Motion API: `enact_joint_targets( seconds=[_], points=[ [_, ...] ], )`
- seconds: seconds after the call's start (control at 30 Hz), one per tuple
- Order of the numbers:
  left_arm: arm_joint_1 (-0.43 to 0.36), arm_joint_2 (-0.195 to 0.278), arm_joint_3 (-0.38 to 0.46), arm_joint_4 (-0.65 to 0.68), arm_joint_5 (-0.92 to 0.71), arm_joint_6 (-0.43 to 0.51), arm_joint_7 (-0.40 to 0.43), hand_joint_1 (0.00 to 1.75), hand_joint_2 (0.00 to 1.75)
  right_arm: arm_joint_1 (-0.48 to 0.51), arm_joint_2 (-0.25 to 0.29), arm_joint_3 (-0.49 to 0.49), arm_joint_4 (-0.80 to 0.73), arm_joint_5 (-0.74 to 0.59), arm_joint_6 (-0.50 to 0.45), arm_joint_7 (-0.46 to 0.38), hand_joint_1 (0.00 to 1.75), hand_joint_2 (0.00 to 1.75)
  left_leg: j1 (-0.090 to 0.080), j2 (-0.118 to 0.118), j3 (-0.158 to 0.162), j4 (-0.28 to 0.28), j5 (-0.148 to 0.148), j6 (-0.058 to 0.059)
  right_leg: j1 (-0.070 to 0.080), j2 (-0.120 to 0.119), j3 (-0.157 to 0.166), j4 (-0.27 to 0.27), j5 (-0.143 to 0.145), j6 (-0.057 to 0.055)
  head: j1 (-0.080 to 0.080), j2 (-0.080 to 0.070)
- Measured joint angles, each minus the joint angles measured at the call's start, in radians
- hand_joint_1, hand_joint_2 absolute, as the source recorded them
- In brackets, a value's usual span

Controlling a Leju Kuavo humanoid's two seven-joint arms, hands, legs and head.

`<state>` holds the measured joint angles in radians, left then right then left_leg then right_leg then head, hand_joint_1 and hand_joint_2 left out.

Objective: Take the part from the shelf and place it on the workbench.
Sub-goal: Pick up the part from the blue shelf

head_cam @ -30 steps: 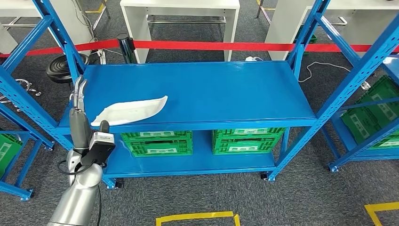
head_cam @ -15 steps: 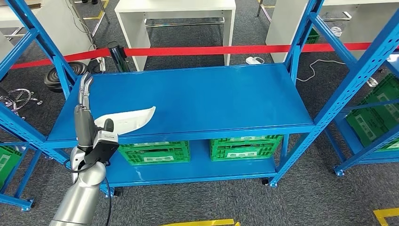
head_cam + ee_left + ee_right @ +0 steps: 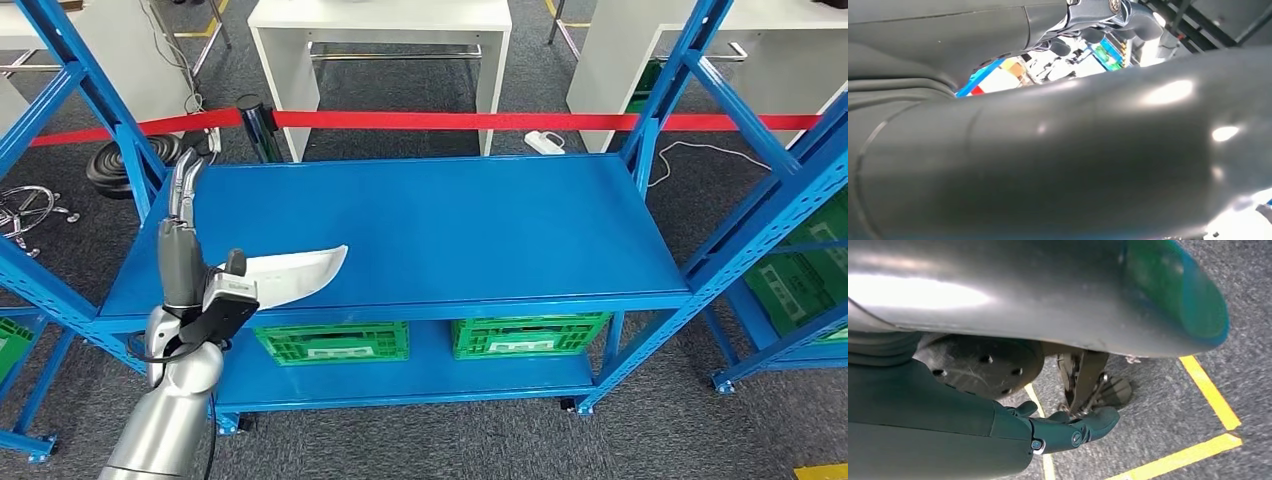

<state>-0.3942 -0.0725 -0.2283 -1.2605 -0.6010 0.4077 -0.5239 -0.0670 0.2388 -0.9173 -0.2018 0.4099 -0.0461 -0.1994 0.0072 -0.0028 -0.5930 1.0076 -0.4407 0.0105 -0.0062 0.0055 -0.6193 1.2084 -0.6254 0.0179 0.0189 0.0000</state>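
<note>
The part (image 3: 295,272) is a long, flat white piece with a pointed tip, and it sits over the front left of the blue shelf top (image 3: 450,220). My left hand (image 3: 180,255) grips its near end. The thumb lies over the part and the other fingers (image 3: 184,185) reach up past it. In the left wrist view a smooth grey surface lies close to the lens, with dark fingers (image 3: 1128,17) beyond it. My right hand (image 3: 1068,432) hangs over the carpet, holding nothing, with its fingers loosely stretched.
Two green crates (image 3: 332,342) (image 3: 530,335) stand on the lower shelf. Blue uprights (image 3: 100,100) flank the rack on both sides. Red barrier tape (image 3: 450,121) runs behind it, in front of a white table (image 3: 380,15). Yellow floor tape (image 3: 1208,390) marks the carpet.
The whole view has shifted, so the camera moved. The part now looks shorter and sits about as far from the shelf's front edge as before. My left hand has stayed at its near end.
</note>
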Motion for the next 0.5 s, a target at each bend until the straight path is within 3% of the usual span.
enact_joint_targets(
  seconds=[0.03,0.07,0.1,0.13,0.17,0.23,0.37,0.5],
  points=[
    [-0.001,0.000,-0.004,0.004,-0.014,0.000,0.000,0.00,0.44,0.000,0.000,0.000,0.000,0.000,-0.001,-0.007,0.00,0.00,0.000,0.000,0.002,0.000,-0.004,0.001,-0.002,0.000,-0.043,0.060,-0.015,0.004,0.000,0.000],
    [-0.003,0.000,-0.008,0.010,-0.024,-0.002,0.000,0.00,0.87,0.001,0.000,-0.001,0.000,0.000,-0.001,-0.015,0.00,0.00,0.001,0.000,0.006,0.001,-0.009,0.000,-0.004,0.000,-0.073,0.091,-0.009,0.007,0.000,0.000],
    [-0.006,0.001,-0.010,0.017,-0.029,-0.006,0.000,0.00,1.31,0.002,0.000,-0.001,0.000,0.000,0.000,-0.022,0.00,0.00,0.001,-0.001,0.010,0.002,-0.014,-0.002,-0.006,-0.001,-0.084,0.082,0.018,0.008,0.000,0.000],
    [-0.011,0.002,-0.011,0.026,-0.029,-0.013,0.000,0.00,1.75,0.002,0.000,-0.001,0.000,0.000,0.001,-0.028,0.00,0.00,0.003,-0.001,0.016,0.004,-0.020,-0.005,-0.008,-0.001,-0.073,0.034,0.061,0.009,0.000,0.000],
    [-0.016,0.004,-0.012,0.037,-0.024,-0.022,0.000,0.00,1.75,0.002,0.000,-0.002,0.000,0.000,0.002,-0.031,0.00,0.00,0.004,-0.002,0.021,0.007,-0.026,-0.009,-0.011,-0.002,-0.049,-0.038,0.109,0.010,0.000,0.000],
    [-0.031,0.010,-0.012,0.063,-0.012,-0.044,0.000,0.00,1.75,0.002,0.000,-0.003,0.000,0.000,0.004,-0.032,0.00,0.00,0.003,-0.003,0.028,0.014,-0.039,-0.021,-0.010,-0.003,-0.006,-0.148,0.163,0.002,0.000,0.000],
    [-0.049,0.030,-0.010,0.115,-0.032,-0.068,0.024,0.00,1.75,0.001,0.002,-0.005,0.001,0.003,0.004,-0.027,0.00,0.00,-0.003,-0.003,0.033,0.011,-0.047,-0.012,-0.009,0.001,0.007,-0.175,0.168,-0.015,0.000,0.000],
    [-0.048,0.045,-0.010,0.160,-0.118,-0.080,0.107,0.00,1.75,0.001,0.003,-0.005,0.001,0.009,-0.001,-0.008,0.00,0.00,-0.003,-0.002,0.042,-0.003,-0.044,-0.023,-0.007,0.003,0.009,-0.175,0.165,-0.025,-0.001,0.000]
  ],
)
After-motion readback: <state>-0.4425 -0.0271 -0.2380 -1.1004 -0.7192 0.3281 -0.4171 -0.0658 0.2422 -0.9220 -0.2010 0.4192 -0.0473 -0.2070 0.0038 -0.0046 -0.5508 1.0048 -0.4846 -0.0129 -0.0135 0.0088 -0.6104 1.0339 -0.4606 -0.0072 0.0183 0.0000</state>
